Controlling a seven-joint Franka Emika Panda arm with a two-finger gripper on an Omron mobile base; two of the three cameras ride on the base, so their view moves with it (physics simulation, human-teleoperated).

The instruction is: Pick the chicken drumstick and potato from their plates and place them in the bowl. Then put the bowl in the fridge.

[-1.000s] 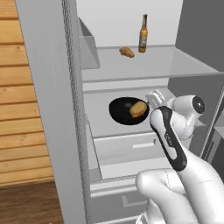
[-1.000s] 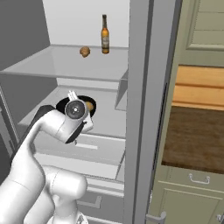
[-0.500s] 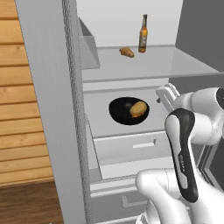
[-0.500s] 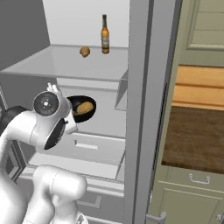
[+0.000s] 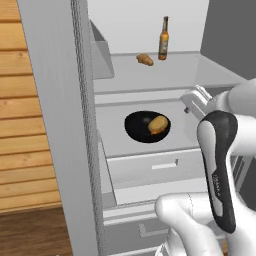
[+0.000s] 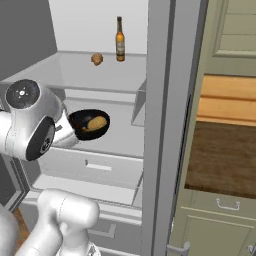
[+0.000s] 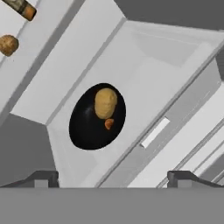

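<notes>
Pincer (image 7: pixel 112 177) wide open, empty, pulled back further from bowl (image 5: pixel 147 126) on fridge (image 5: pixel 150 95) shelf.

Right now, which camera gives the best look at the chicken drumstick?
The hand view: it looks down into the bowl, where the drumstick peeks out beside the potato. From the two base views the potato mostly hides it.

I see the glossy black bowl (image 7: pixel 97 117) upright on the fridge (image 5: pixel 150 80) shelf, well ahead of the fingertips (image 7: pixel 43 177), holding the tan potato (image 7: pixel 105 103) and a sliver of orange drumstick (image 7: pixel 109 124).
</notes>
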